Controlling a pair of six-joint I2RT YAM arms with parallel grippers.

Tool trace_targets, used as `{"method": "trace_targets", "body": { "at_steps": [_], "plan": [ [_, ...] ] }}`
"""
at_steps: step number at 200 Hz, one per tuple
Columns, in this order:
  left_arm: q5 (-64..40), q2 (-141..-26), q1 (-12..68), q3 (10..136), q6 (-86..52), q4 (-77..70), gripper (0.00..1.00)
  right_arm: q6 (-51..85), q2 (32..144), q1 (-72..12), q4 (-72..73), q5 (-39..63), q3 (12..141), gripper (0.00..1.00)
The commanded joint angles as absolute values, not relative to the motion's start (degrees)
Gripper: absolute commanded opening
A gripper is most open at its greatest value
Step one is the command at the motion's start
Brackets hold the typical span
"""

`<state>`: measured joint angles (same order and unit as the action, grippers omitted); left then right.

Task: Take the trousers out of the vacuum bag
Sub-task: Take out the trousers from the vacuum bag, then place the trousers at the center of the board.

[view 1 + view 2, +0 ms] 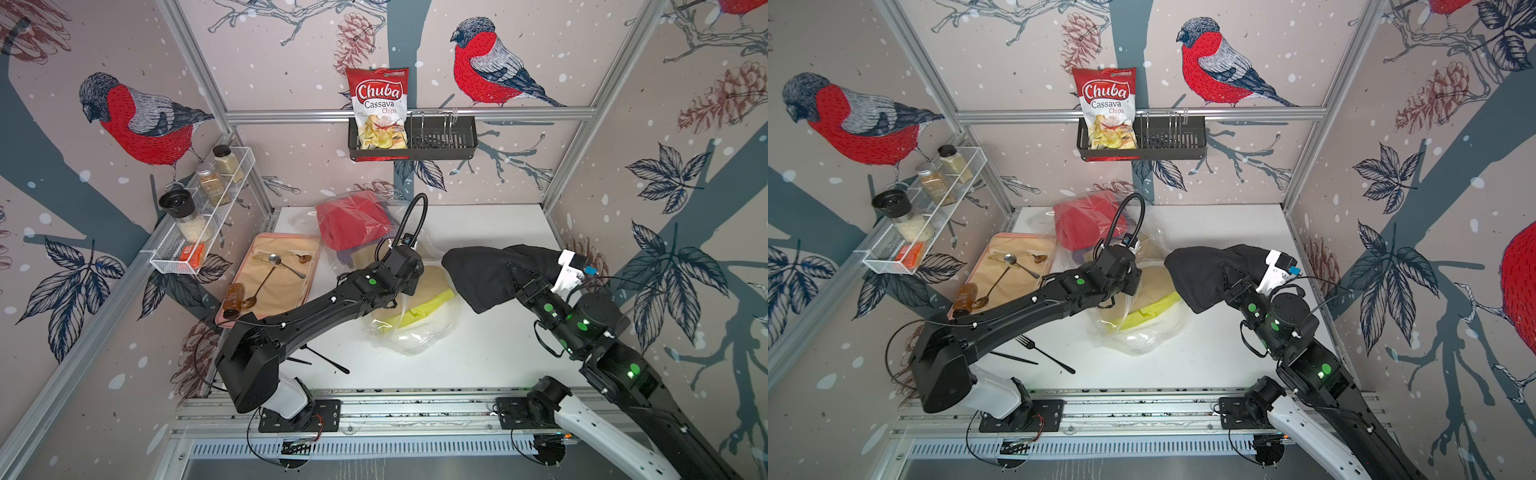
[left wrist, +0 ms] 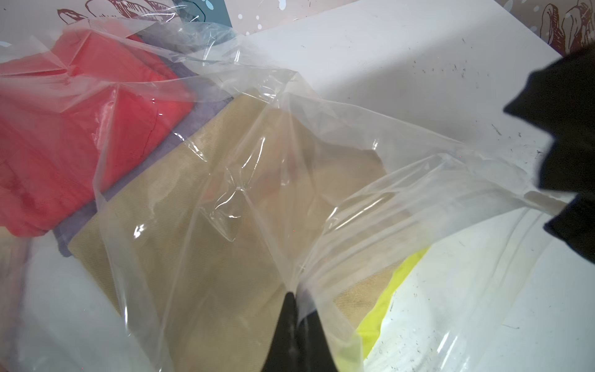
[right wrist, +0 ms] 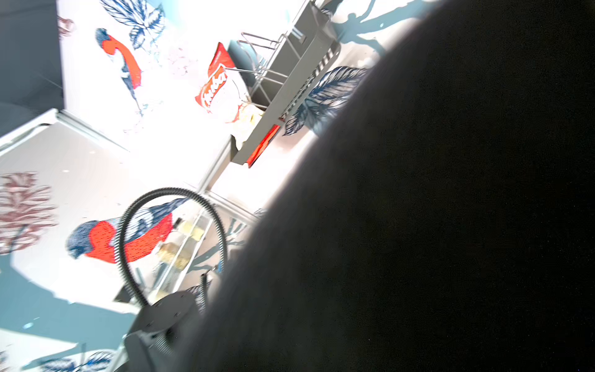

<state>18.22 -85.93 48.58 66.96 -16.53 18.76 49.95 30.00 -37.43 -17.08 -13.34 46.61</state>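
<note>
**Left fingers pinch the vacuum bag; right fingers carry the black trousers.**
My left fingers are closed tight on a fold of the clear bag film. Under their tips, inside the bag, lie the mustard-brown trousers. The yellow-green trousers are just beside them, and the purple trousers and red trousers are farther off. My right fingers grip the black trousers outside the bag, raised off the counter. The cloth drapes over the fingers and hides their tips.
</note>
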Motion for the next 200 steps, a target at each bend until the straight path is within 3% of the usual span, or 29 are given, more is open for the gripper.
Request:
{"method": "trace_targets", "body": {
  "at_steps": [1, 56, 92, 171, 200],
  "plan": [
    [18.66, -85.02, 48.47, 66.57, -16.88, 19.36, 0.0, 46.0, 32.41, -33.49, -9.6, -12.21, 48.38, 0.0],
    [18.39, -81.28, 48.43, 63.3, -17.63, 19.79, 0.0, 49.3, 40.42, -9.03, 2.41, 15.48, 45.51, 0.0],
    [18.7, -80.16, 48.43, 62.97, -17.53, 19.84, 0.0, 52.48, 45.61, 1.55, 11.21, 27.94, 43.05, 0.0],
    [18.72, -81.39, 48.43, 64.64, -17.05, 19.93, 0.0, 55.05, 59.75, 5.1, 27.7, 38.93, 39.05, 0.0],
    [18.92, -81.38, 48.43, 64.62, -17.1, 20.09, 0.0, 52.13, 63.3, 5.36, 25.76, 40.36, 38.76, 0.0]
  ]
}}
